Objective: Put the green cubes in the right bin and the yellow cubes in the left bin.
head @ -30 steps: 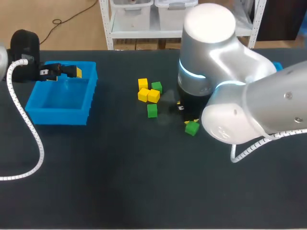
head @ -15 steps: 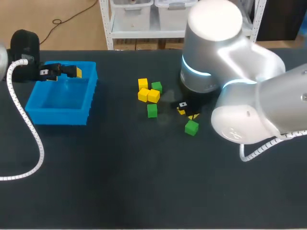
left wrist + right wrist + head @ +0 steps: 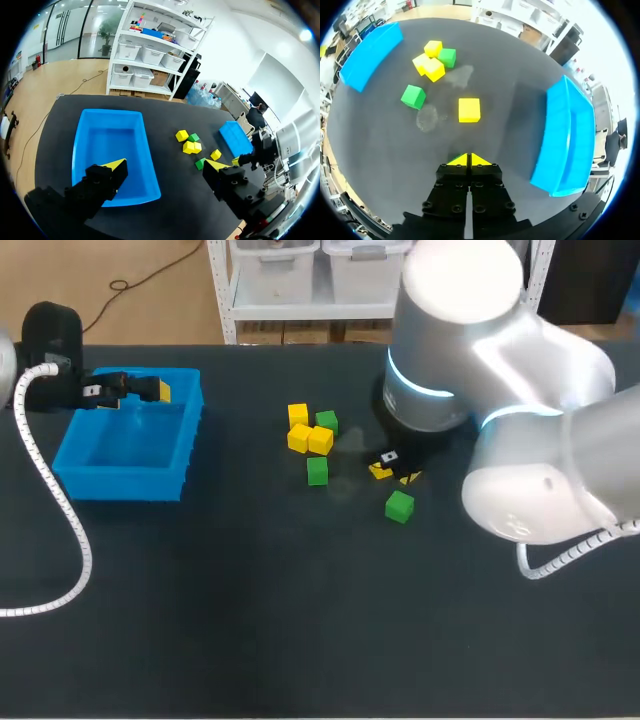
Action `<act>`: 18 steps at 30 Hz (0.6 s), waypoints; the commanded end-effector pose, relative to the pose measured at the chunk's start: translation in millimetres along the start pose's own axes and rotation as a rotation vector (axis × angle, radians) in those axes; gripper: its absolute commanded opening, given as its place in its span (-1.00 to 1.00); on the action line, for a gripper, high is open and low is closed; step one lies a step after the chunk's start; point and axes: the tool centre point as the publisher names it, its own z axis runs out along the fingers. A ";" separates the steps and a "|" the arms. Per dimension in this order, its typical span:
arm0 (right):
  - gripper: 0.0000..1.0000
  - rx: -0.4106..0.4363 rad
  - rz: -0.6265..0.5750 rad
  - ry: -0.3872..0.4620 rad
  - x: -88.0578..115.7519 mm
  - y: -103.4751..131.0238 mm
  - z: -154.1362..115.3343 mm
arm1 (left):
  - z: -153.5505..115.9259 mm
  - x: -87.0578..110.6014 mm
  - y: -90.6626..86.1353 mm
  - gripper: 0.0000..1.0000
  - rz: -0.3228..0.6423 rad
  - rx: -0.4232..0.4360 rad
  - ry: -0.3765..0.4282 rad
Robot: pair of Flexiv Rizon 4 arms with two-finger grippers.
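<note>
A cluster of yellow cubes [image 3: 298,437] and one green cube [image 3: 327,421] lies mid-table, with a second green cube [image 3: 317,471] just in front. A lone yellow cube [image 3: 378,472] and another green cube [image 3: 399,506] sit by my right gripper [image 3: 410,478]. That gripper is shut on nothing. In the right wrist view the yellow cube [image 3: 469,110] lies ahead of the closed right gripper [image 3: 468,160], and the right bin [image 3: 567,135] is beside it. My left gripper [image 3: 135,390] hangs open and empty over the far rim of the left bin [image 3: 75,472]; the left wrist view shows this left gripper [image 3: 165,167] above the left bin [image 3: 82,145].
My bulky right arm [image 3: 500,390] fills the right of the head view and hides the right bin there. A white cable [image 3: 60,510] trails from my left arm over the table's left side.
My right arm has risen a little, its fingers closing fully on nothing. The left arm has not moved.
</note>
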 end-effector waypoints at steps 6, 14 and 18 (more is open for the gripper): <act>1.00 0.005 -0.080 0.023 11.0 -3.0 -7.3 | 0.1 1.4 1.4 1.00 0.001 0.007 -0.006; 1.00 0.022 -0.105 -0.008 10.8 -7.5 -14.0 | 0.1 1.4 1.4 1.00 0.001 0.007 -0.006; 1.00 0.006 -0.119 -0.006 8.1 -6.0 -16.9 | 0.1 1.4 1.4 1.00 0.001 0.007 -0.006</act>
